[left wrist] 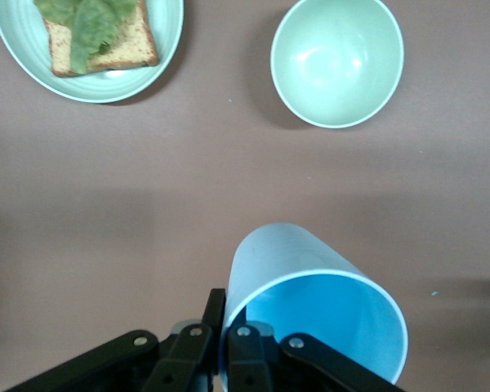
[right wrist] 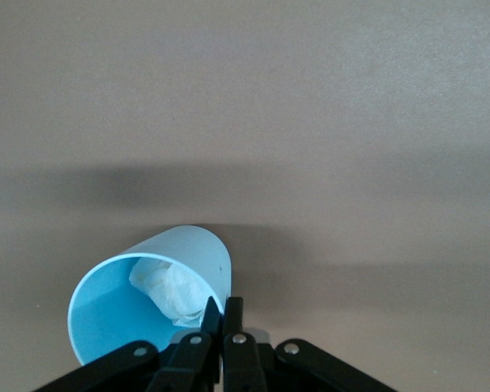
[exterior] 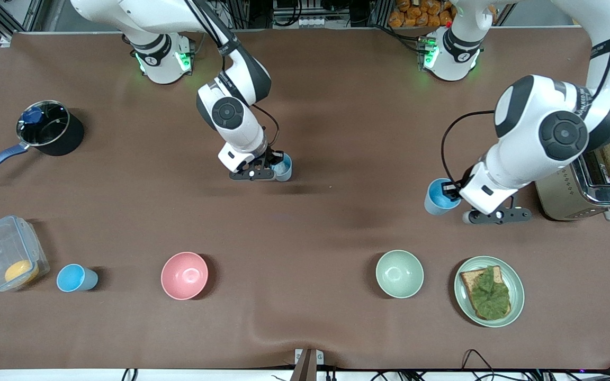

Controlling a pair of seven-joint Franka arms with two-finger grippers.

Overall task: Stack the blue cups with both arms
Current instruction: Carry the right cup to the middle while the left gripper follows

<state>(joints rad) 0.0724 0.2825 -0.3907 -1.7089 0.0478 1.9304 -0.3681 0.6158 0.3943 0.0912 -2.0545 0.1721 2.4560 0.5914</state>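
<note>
There are three blue cups. My right gripper (exterior: pixel 276 165) is shut on the rim of one blue cup (exterior: pixel 284 167) near the table's middle. In the right wrist view the fingers (right wrist: pixel 233 314) pinch the wall of that cup (right wrist: pixel 122 314), which has crumpled white paper (right wrist: pixel 173 291) inside. My left gripper (exterior: pixel 449 194) is shut on the rim of a second blue cup (exterior: pixel 436 197) beside the toaster. In the left wrist view this empty cup (left wrist: pixel 310 302) tilts, with one finger (left wrist: pixel 215 306) outside its wall. The third blue cup (exterior: pixel 76 278) stands free by the plastic box.
A black pot with a blue handle (exterior: pixel 50 128) and a clear plastic box (exterior: pixel 6 254) are at the right arm's end. A pink bowl (exterior: pixel 184 275), a pale green bowl (exterior: pixel 399 273) and a plate with toast and lettuce (exterior: pixel 489 291) stand nearest the camera. A toaster (exterior: pixel 588 185) is by the left arm.
</note>
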